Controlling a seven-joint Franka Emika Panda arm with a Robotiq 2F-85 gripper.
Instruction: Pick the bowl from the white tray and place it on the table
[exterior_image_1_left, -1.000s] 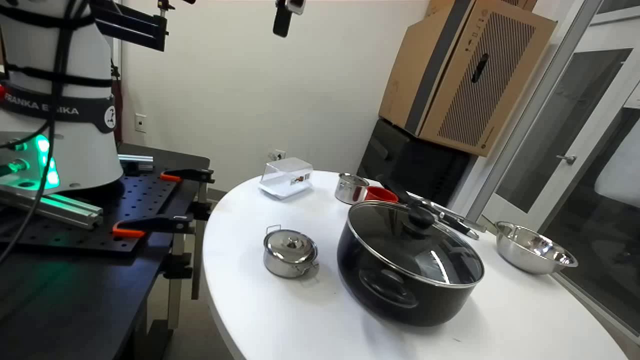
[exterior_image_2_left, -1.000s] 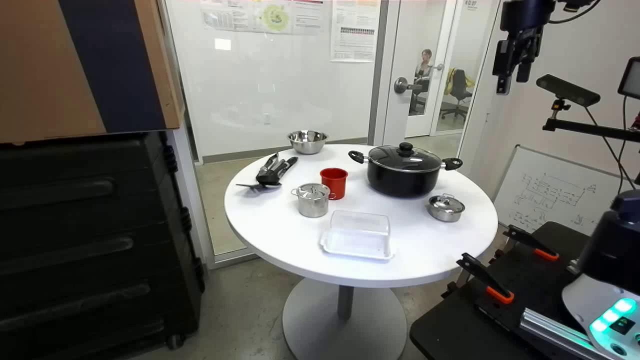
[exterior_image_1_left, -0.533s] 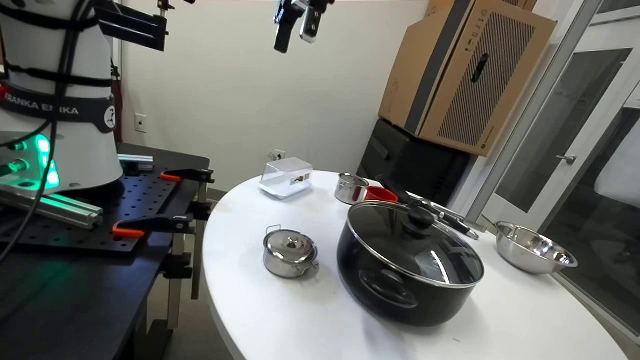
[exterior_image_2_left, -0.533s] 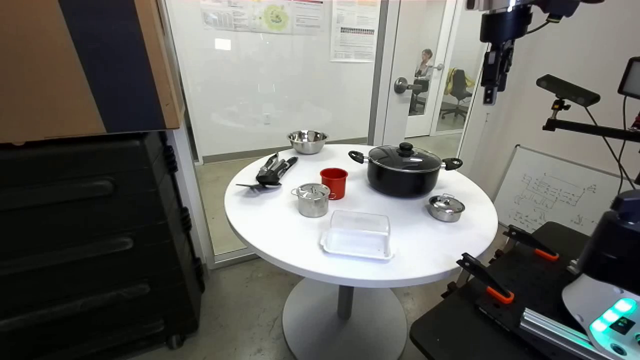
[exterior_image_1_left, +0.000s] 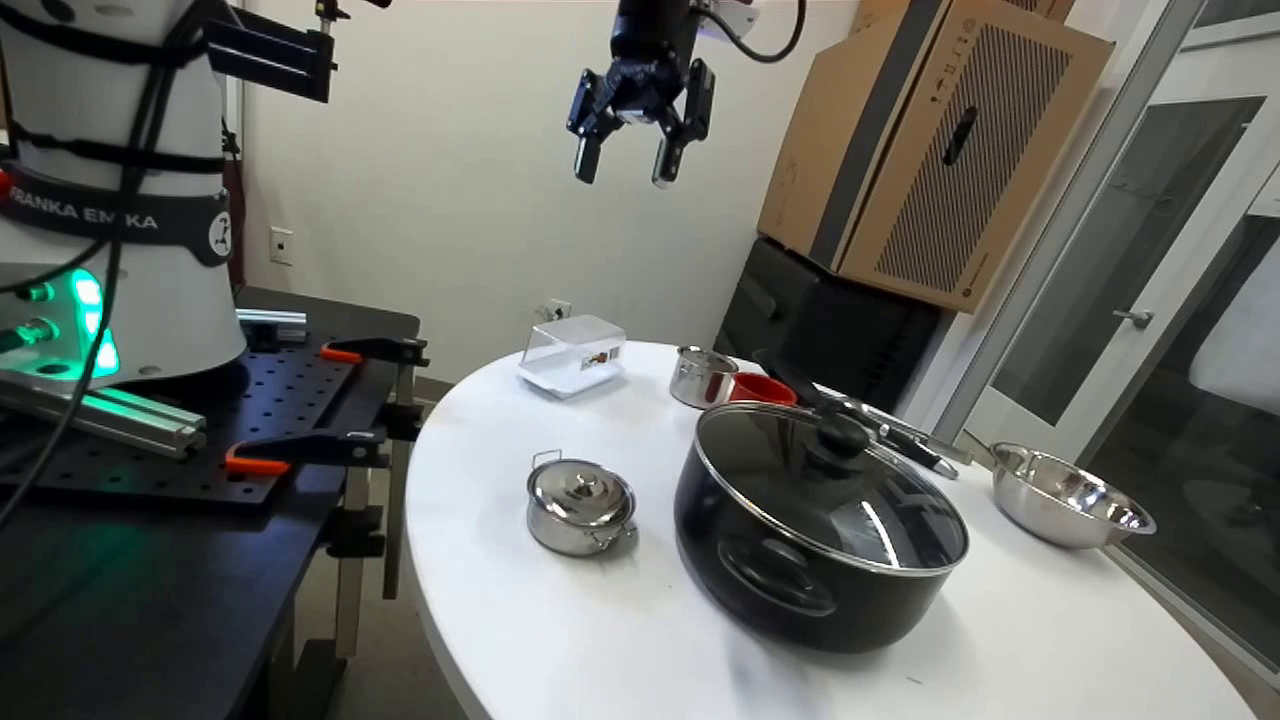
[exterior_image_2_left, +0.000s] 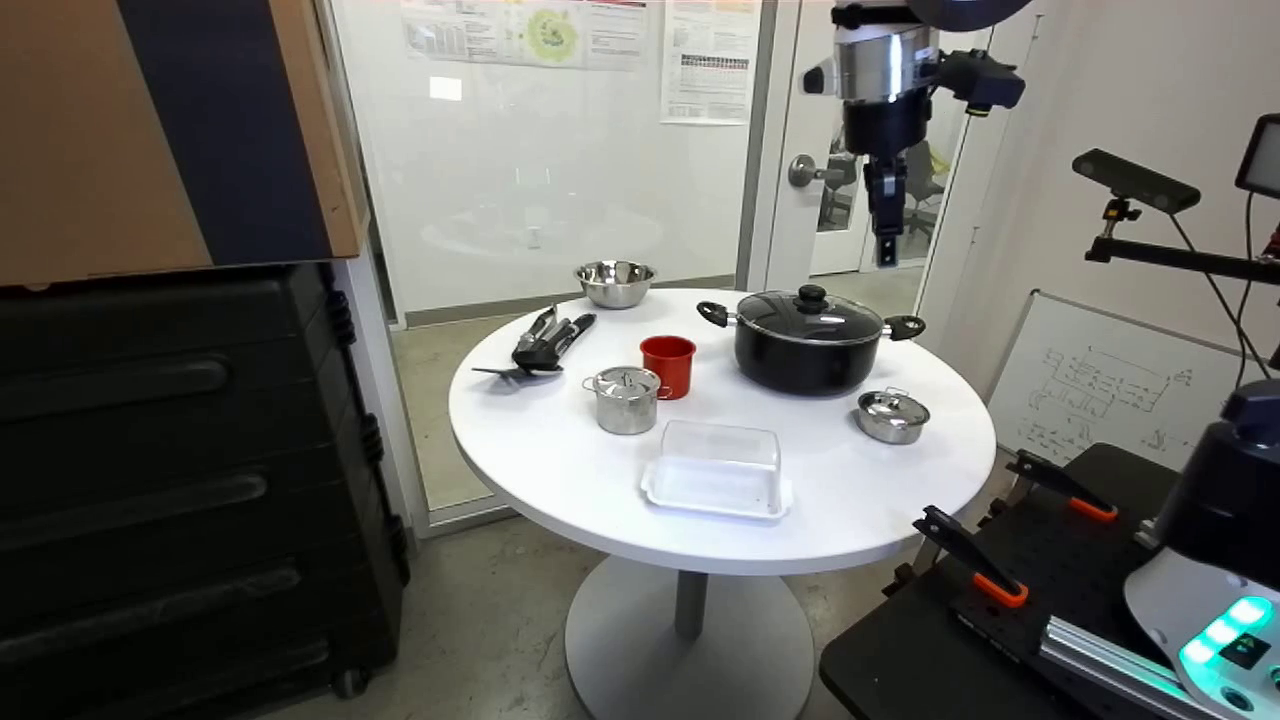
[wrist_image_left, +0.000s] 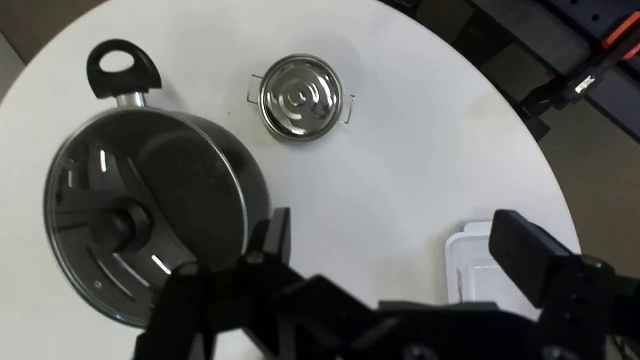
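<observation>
"Wrist view, entry for the hand (wrist_image_left: 395, 242)?"

"Hand, one. Fingers (wrist_image_left: 522, 250) spread wide, well apart, the surface (wrist_image_left: 375, 200) showing in the gap. In both exterior views: hung well above that surface, pointing down."

"White tray (wrist_image_left: 451, 265)?"

"One, roughly rectangular. Set lower than the hand, on the side of the finger at the wrist view's right; that finger hides part of it. Clear cover (exterior_image_2_left: 720, 447), one, standing over it in both exterior views."

"Bowl?"

"One by name. Cannot be singled out in any view, so its place relative to the hand cannot be told."

"Next?"

"Black pot (wrist_image_left: 165, 190), lidded, large. Lower than the hand, on the side of the opposite finger, which overlaps its edge in the wrist view. Small steel lidded pot (wrist_image_left: 300, 97), upright, two handles. Lower than the hand, past the fingertips, nearer the black pot than the white tray."

"Remainder?"

"In an exterior view, all lower than the hand and to its left as seen there: red cup (exterior_image_2_left: 668, 367), one; taller steel pot (exterior_image_2_left: 626, 402), one, just beside it; black-handled utensils (exterior_image_2_left: 540, 352), a group; shiny steel bowl (exterior_image_2_left: 615, 290), one. Clamps (exterior_image_2_left: 970, 555), two, black and orange: lower than the hand, to its right there."
</observation>
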